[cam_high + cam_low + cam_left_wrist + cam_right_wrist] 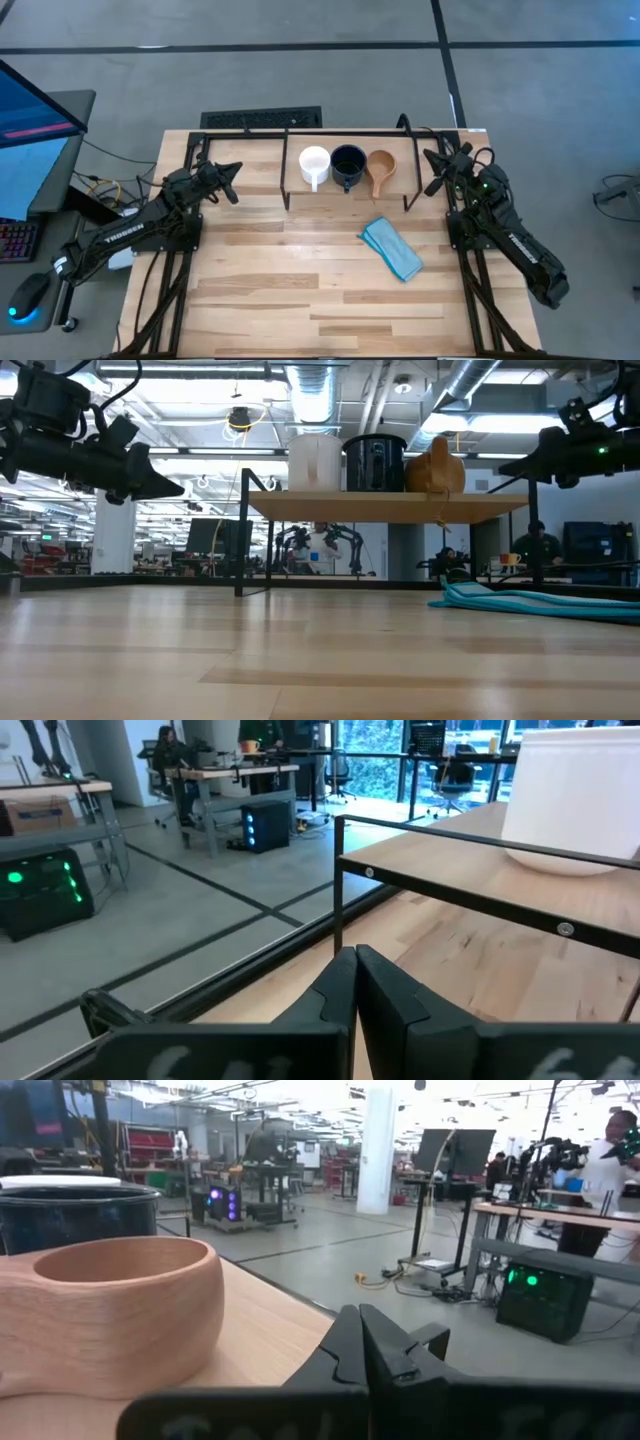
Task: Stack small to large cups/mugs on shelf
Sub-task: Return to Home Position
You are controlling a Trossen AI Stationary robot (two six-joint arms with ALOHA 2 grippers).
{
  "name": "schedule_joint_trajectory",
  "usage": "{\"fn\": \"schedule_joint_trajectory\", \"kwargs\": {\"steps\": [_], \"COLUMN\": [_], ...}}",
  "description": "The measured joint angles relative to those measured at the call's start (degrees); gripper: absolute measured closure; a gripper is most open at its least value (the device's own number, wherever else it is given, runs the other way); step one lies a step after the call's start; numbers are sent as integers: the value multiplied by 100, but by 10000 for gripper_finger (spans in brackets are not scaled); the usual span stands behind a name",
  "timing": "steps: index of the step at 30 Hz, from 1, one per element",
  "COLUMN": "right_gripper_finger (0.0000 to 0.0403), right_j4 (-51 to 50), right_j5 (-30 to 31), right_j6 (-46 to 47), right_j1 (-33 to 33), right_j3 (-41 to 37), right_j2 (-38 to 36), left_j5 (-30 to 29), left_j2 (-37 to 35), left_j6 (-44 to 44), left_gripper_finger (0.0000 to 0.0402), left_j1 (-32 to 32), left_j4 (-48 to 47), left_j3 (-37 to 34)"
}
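The white mug (314,165), black mug (348,165) and brown mug (381,168) are sitting on the shelf (345,198) at the tabletop's far edge. The left gripper (354,960) and right gripper (360,1320) are hanging closed and empty (all the stacking remaining, I'd say).

Left pincer (233,181) and right pincer (431,172) closed, aloft, well apart.

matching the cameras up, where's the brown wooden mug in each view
High view: brown wooden mug, upper middle, rightmost of three mugs.
Low view: upper right of centre, at the right end of the shelf.
Left wrist view: not in it.
Right wrist view: large, at the left.
Shared landmark: the black mug next to it, in those three views.
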Motion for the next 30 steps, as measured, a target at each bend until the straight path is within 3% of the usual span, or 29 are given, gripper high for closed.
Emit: {"fn": "schedule_joint_trajectory", "kwargs": {"steps": [7, 14, 21, 24, 30], "right_gripper_finger": [401, 401, 401, 401, 401], "right_j4": [-2, 28, 297, 338, 65], "right_j5": [-1, -37, -100, -219, -463], "right_j6": [-89, -87, 2, 35, 48], "right_j1": [1, 2, 11, 11, 9], "right_j3": [-1, -1, -1, -1, -1], "right_j2": [0, 0, 0, 0, 0], "left_j5": [-55, -33, -128, 147, 22], "left_j2": [-175, -921, -1777, -1815, -1799], "left_j6": [12, 146, 61, 95, 120], "left_gripper_finger": [402, 402, 402, 402, 402], "left_j1": [0, 0, 0, 0, 0], "left_j4": [20, -111, -1186, -1093, -1204], "left_j3": [-4, -11, -15, -11, -11]}}
